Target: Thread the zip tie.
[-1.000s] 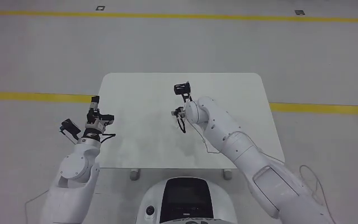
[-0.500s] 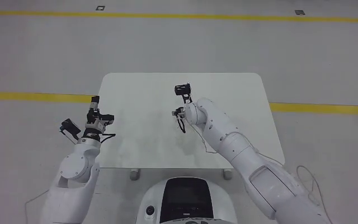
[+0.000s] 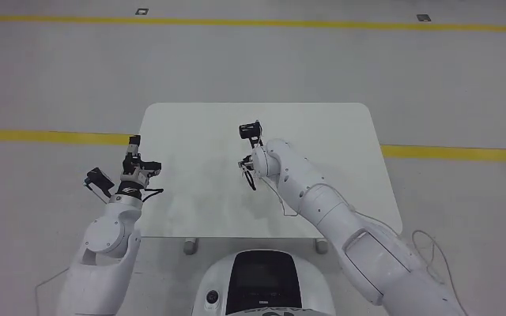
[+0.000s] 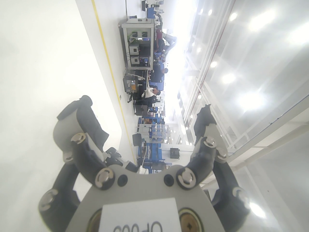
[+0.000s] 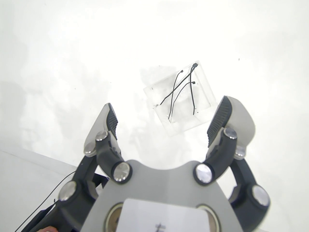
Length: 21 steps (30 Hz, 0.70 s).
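A few thin black zip ties (image 5: 177, 89) lie loose, crossing one another inside a clear square tray (image 5: 186, 123), their small heads gathered toward one side.

Zip ties (image 5: 179, 86) crossing in clear tray (image 5: 184, 123), count unclear, heads too small to tell whether threaded

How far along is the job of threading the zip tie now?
Nothing looks done yet: the zip ties lie loose in the clear tray on the table, none looped. In hand: the right claw hangs open above the tray, holding nothing. The left claw is open too. To do: pick up one tie and thread its tail through its head.
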Tool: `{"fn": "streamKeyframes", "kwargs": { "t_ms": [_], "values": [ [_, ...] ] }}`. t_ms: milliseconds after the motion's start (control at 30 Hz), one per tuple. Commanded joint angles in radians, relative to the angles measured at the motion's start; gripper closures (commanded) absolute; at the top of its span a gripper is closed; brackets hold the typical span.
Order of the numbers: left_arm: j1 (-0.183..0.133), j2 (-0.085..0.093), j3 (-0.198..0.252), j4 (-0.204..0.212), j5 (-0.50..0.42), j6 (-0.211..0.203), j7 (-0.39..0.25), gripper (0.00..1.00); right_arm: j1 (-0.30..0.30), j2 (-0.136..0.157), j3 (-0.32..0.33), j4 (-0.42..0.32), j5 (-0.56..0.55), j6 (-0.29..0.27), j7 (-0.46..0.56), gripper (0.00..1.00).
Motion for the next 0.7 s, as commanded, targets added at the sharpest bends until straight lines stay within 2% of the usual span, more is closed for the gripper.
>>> {"fn": "streamKeyframes", "kwargs": {
  "t_ms": [0,500,667],
  "values": [
    [0.000,0.000,0.000,0.000,0.000,0.000,0.000,0.00,-0.004,0.000,-0.001,-0.002,0.002,-0.002,-0.004,0.00],
    [0.000,0.000,0.000,0.000,0.000,0.000,0.000,0.00,-0.038,-0.005,0.005,-0.007,0.009,-0.005,-0.032,0.00],
    [0.000,0.000,0.000,0.000,0.000,0.000,0.000,0.00,-0.041,-0.008,0.032,-0.003,0.023,0.000,-0.032,0.00]
  ]
}}
